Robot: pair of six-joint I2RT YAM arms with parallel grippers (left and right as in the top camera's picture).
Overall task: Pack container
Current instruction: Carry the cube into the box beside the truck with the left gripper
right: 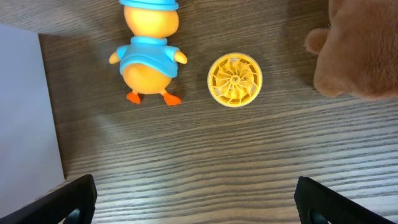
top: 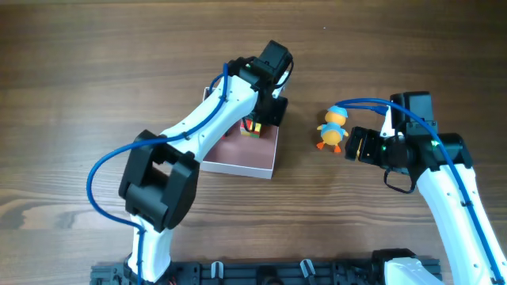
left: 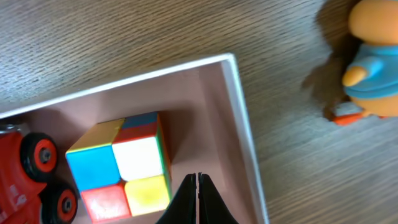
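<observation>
The container (top: 257, 161) is a shallow square box with white walls and a pink inside, at the table's middle. It holds a colourful cube (top: 252, 128) and a red toy car (left: 25, 168). In the left wrist view the cube (left: 124, 165) lies near the container's right wall (left: 242, 112). My left gripper (left: 199, 186) is shut and empty, well above the container floor; from overhead it (top: 268, 109) is over the box's far corner. An orange duck in blue (top: 333, 129) lies on the table right of the box. My right gripper (top: 360, 145) is open and empty, next to the duck (right: 149, 53).
A yellow ridged disc (right: 234, 79) lies right of the duck. A brown plush toy (right: 360, 50) sits further right. The container's outer wall (right: 25, 106) shows at the left of the right wrist view. The duck (left: 373, 62) also shows in the left wrist view.
</observation>
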